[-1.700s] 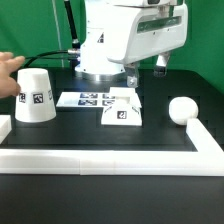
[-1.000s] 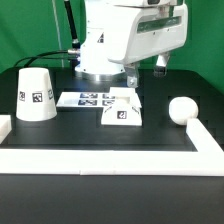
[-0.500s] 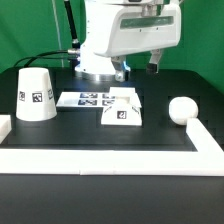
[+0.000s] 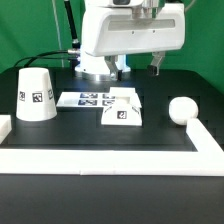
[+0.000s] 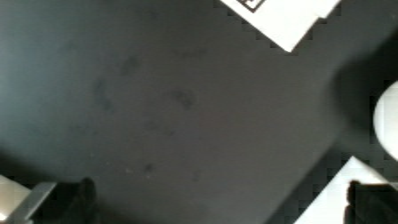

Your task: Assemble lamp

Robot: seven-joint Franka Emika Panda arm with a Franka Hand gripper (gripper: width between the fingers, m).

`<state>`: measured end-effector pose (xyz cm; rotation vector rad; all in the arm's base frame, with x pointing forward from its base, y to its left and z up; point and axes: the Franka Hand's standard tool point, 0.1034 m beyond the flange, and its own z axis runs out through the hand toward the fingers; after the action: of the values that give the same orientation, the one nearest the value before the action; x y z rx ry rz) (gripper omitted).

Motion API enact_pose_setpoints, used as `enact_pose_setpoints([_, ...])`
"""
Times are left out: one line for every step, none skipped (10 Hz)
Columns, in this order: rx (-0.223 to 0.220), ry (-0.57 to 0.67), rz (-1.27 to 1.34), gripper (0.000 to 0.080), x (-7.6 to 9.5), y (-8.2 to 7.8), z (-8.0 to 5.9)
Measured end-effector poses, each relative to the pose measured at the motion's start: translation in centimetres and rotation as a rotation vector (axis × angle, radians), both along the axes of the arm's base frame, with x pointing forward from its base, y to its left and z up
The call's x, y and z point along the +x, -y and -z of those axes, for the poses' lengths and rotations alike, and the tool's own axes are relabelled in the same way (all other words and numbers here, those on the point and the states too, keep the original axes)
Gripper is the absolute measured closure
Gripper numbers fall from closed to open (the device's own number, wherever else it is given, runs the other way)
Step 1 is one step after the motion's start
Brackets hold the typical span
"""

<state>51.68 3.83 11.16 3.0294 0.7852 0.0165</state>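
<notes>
The white cone shade [image 4: 35,95] stands on the black table at the exterior view's left. The small blocky base [image 4: 122,112] with a tag sits mid-table. The ball-shaped bulb [image 4: 181,110] lies at the exterior view's right. My gripper [image 4: 140,66] hangs well above the table behind the base, touching nothing. In the wrist view the gripper [image 5: 214,205] is open and empty, its dark fingertips [image 5: 54,203] wide apart over bare table. A white tagged corner [image 5: 285,15] and a white curved edge [image 5: 388,115] show there; I cannot tell which parts they are.
The marker board [image 4: 95,99] lies flat between the shade and the base. A long white border rail [image 4: 100,155] runs along the table's front and turns back at both ends. Black cables [image 4: 55,55] trail behind the shade.
A human hand near the shade at the exterior view's left has gone. My arm has moved mostly level, bringing the gripper slightly lower above the table. The lamp parts have not moved.
</notes>
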Motion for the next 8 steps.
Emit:
enact_pose_setpoints([0.001,0.000,0.043,0.0100,0.0,0.0,0.0])
enact_pose_setpoints([0.006,0.001,0.133,0.0100,-0.1,-0.1,0.0])
enact_pose_setpoints([0.007,0.004,0.220,0.0100,-0.6,0.0,0.1])
enact_pose_setpoints([0.010,-0.003,0.328,0.0100,-1.3,0.4,0.5])
enact_pose_setpoints([0.013,-0.015,0.412,0.0100,-1.9,0.7,0.9])
enact_pose_setpoints([0.018,-0.027,0.474,0.0100,-2.4,0.9,1.2])
enact_pose_setpoints([0.037,-0.044,0.589,0.0100,-3.0,0.9,1.5])
enact_pose_setpoints([0.055,-0.058,0.668,0.0100,-3.3,0.9,1.7])
